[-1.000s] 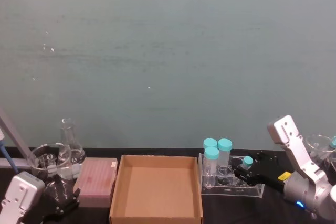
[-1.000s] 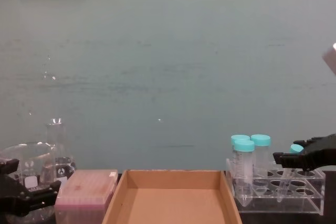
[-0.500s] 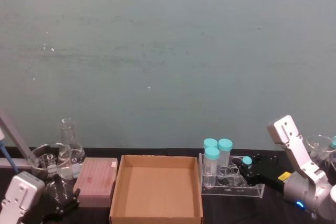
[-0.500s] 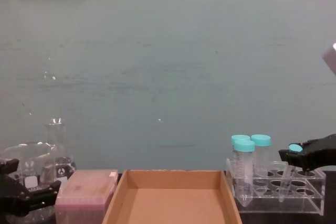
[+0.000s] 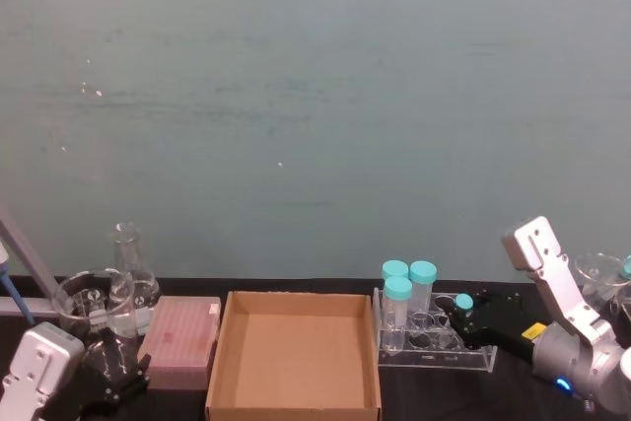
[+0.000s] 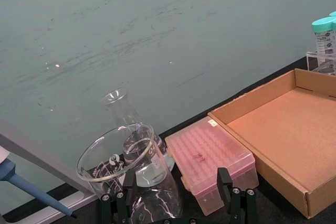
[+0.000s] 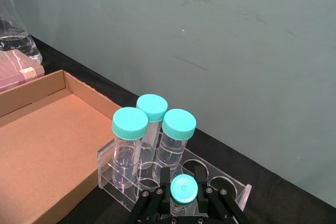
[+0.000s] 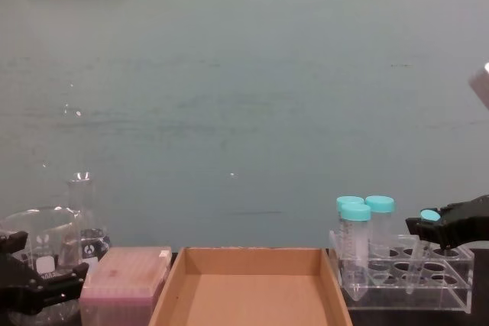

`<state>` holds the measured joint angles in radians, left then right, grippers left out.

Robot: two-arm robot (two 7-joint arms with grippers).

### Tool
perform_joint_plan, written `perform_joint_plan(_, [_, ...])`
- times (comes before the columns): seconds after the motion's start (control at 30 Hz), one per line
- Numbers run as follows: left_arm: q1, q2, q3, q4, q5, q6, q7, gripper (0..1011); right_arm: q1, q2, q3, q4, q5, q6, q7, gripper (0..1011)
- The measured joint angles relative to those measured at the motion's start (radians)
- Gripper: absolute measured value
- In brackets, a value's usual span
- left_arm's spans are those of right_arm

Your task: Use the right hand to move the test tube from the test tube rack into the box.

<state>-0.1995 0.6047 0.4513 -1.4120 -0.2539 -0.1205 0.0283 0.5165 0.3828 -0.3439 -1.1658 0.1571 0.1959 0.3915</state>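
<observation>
One test tube point(image 7: 184, 189), tip down, leaning right, in right hand point(image 8: 432, 227)

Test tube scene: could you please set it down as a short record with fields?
tube: in the rack, tilted, not yet lifted out
right hand: over the rack's right part, shut on the tube's cap
wide tubes: three, upright at the rack's left end
box: left of the rack, no tube in it
left hand: parked open at far left by the beaker
</observation>
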Motion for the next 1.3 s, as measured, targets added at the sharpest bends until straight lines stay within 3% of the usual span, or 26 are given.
perform_joint_plan(0.53, [0.0, 0.0, 0.0, 0.0, 0.0, 0.0, 0.0, 1000, 0.0, 0.001, 0.021, -0.022, 0.019, 0.003, 0.017, 268])
perform_joint_plan(1.3, [0.0, 0.0, 0.0, 0.0, 0.0, 0.0, 0.0, 1000, -0.01, 0.06, 0.054, -0.198, 0.024, 0.072, 0.023, 267])
